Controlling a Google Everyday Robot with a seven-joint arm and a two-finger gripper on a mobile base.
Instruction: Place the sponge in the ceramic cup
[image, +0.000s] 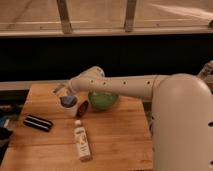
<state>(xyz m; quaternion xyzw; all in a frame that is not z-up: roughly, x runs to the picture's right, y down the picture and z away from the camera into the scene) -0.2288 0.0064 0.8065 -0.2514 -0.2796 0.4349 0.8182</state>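
Note:
The ceramic cup (69, 108) stands on the left part of the wooden table (115, 140), just left of the green bowl. The light-blue sponge (66, 100) shows at the cup's mouth, sitting in or right on its rim. My gripper (61, 90) hangs just above and slightly left of the cup, close over the sponge. The arm reaches in from the right and hides part of the space behind the cup.
A green bowl (103, 100) sits right of the cup, with a small dark reddish object (83, 108) between them. A black-and-white striped block (38, 122) lies at front left. A white bottle (82, 143) lies in front of the cup.

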